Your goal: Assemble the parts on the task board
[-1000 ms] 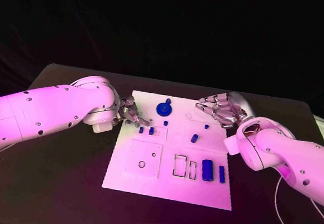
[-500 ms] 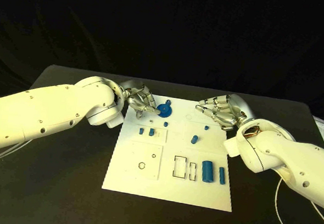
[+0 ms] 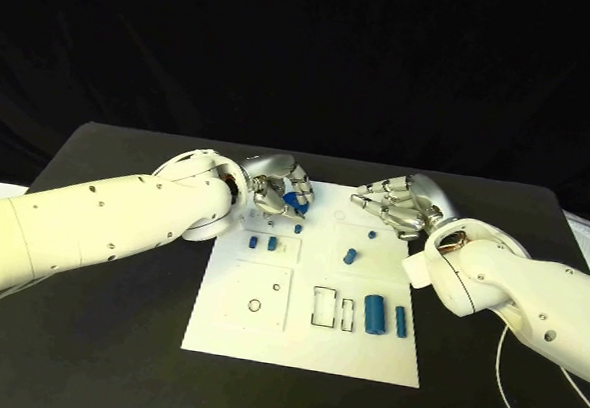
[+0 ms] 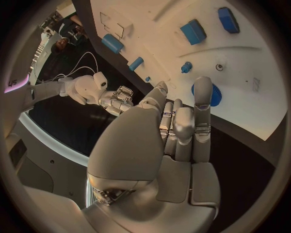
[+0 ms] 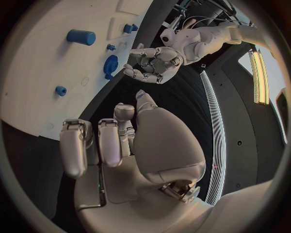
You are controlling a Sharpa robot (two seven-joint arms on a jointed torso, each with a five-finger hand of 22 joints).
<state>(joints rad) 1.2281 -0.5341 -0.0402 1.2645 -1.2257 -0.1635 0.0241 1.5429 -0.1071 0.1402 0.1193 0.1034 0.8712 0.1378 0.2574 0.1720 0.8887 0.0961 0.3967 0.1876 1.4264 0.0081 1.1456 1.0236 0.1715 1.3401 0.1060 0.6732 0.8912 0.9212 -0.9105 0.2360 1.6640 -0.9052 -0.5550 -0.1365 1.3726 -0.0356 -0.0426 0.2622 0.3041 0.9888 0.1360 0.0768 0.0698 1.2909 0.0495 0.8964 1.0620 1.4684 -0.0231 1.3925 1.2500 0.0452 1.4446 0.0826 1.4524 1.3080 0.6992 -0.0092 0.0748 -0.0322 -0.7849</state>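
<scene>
The white task board point(image 3: 300, 341) lies in the middle of the table. A blue round disc part point(image 3: 295, 201) stands near its far edge. My left hand point(image 3: 278, 182) hovers right beside that disc, fingers partly curled and holding nothing; in the left wrist view the disc point(image 4: 213, 95) shows just past the fingertips point(image 4: 203, 92). My right hand point(image 3: 394, 204) hangs over the board's far right corner, fingers loosely bent, nothing in it. Two small blue blocks point(image 3: 263, 243) and short blue pegs point(image 3: 353, 255) sit mid-board. A bigger blue block point(image 3: 376, 313) and a cylinder point(image 3: 402, 319) lie nearer me.
Empty rectangular slots point(image 3: 325, 303) and a small ring outline point(image 3: 253, 305) mark the board's near half. Black table point(image 3: 90, 340) surrounds the board. A white cable point(image 3: 533, 395) trails along the right side.
My left hand has moved from the board's left edge toward the far side and rightward, up to the blue disc. The right hand has hardly shifted.
</scene>
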